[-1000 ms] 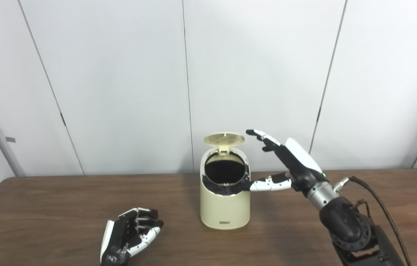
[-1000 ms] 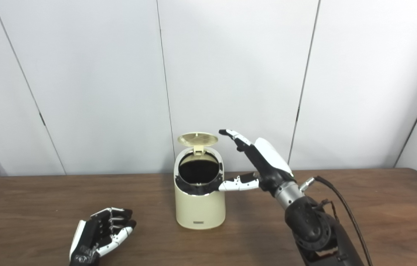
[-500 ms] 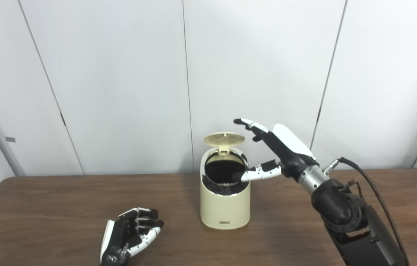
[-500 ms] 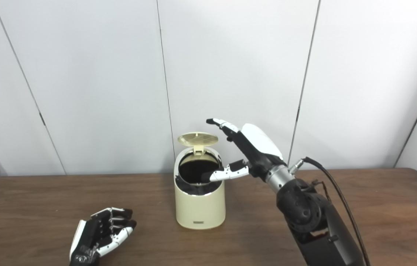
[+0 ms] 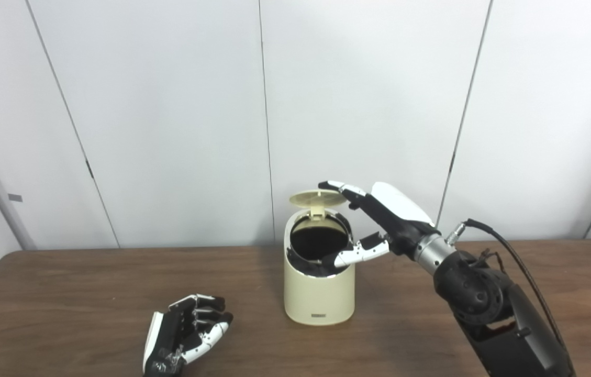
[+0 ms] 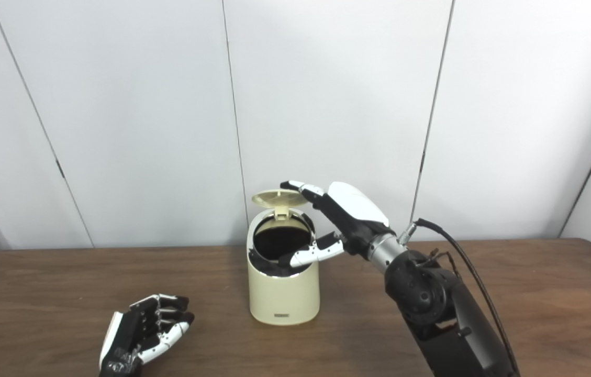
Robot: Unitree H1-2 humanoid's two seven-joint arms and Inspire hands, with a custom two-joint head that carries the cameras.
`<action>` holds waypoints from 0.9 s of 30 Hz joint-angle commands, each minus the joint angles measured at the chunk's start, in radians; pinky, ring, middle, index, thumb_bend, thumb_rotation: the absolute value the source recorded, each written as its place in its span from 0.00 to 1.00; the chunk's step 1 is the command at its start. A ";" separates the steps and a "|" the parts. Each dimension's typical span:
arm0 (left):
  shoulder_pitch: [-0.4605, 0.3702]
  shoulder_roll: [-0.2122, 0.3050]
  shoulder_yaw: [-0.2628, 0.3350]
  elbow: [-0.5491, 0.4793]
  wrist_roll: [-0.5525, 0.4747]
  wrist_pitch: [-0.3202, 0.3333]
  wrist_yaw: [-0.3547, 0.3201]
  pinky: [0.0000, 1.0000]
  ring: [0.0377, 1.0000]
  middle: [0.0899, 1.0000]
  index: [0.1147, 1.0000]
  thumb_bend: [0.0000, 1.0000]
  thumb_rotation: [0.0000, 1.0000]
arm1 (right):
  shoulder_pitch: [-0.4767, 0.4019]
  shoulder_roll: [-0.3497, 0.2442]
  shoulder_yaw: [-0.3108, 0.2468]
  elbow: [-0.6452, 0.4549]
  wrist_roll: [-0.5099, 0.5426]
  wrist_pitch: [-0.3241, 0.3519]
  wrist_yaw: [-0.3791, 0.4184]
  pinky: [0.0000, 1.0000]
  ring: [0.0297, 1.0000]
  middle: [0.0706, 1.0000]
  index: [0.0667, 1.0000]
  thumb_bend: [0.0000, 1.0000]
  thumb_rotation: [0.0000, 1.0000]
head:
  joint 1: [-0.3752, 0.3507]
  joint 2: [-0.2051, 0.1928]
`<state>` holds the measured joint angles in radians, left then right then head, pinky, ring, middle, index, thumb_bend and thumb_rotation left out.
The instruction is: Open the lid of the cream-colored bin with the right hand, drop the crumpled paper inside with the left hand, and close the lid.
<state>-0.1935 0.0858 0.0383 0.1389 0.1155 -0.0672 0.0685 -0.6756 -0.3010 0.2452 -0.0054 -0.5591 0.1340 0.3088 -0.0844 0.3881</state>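
Note:
The cream-colored bin (image 5: 319, 293) stands in the middle of the wooden table (image 5: 65, 293). Its round lid (image 5: 317, 198) is tipped up on the rear hinge, and the dark inside shows. My right hand (image 5: 381, 220) is open beside the bin's right side. Its fingertips (image 5: 329, 185) lie over the raised lid's right edge, and its thumb (image 5: 350, 255) reaches across the bin's rim. My left hand (image 5: 182, 335) rests on the table at the front left with curled fingers, holding nothing that I can see. No crumpled paper is in view.
White wall panels (image 5: 169, 104) rise just behind the table's far edge. A black cable (image 5: 515, 262) loops off the right wrist over the table's right part.
My right hand has moved left and up from beside the bin until its fingers lie over the lid's edge. The lid still stands raised. The left hand has not moved.

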 commanded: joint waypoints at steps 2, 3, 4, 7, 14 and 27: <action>-0.023 0.001 -0.014 -0.011 0.014 0.002 -0.002 0.49 0.56 0.64 0.43 0.50 0.04 | -0.057 -0.021 0.003 -0.030 -0.008 -0.020 0.004 0.76 0.87 0.89 0.87 0.74 0.42 | 0.003 0.005; -0.024 0.002 -0.014 -0.011 0.019 0.003 0.000 0.49 0.56 0.64 0.43 0.50 0.04 | -0.057 -0.022 0.006 -0.032 -0.010 -0.018 0.008 0.76 0.87 0.88 0.87 0.74 0.43 | 0.003 0.005; -0.024 0.002 -0.014 -0.012 0.020 0.003 0.001 0.49 0.56 0.64 0.43 0.50 0.05 | -0.058 -0.025 0.010 -0.033 -0.013 -0.020 0.011 0.76 0.86 0.88 0.86 0.74 0.43 | 0.003 0.007; -0.025 0.001 -0.012 -0.015 0.016 0.007 0.003 0.49 0.56 0.64 0.43 0.50 0.04 | -0.057 -0.033 0.023 -0.039 -0.023 -0.028 0.018 0.74 0.85 0.86 0.85 0.74 0.44 | 0.003 0.010; -0.028 0.001 -0.012 -0.026 0.010 0.018 -0.001 0.48 0.56 0.64 0.43 0.50 0.05 | -0.047 -0.061 0.051 -0.070 -0.022 -0.064 0.050 0.76 0.86 0.84 0.83 0.74 0.40 | 0.007 0.027; -0.029 -0.003 -0.009 -0.045 -0.005 0.045 -0.007 0.47 0.56 0.64 0.43 0.50 0.05 | -0.012 -0.117 0.065 -0.099 -0.047 -0.116 0.079 0.73 0.88 0.82 0.81 0.76 0.40 | 0.014 0.053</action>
<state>-0.1964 0.0851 0.0355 0.1221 0.1138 -0.0319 0.0699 -0.6576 -0.3997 0.3220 -0.0730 -0.6059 0.0384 0.3879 -0.0690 0.4402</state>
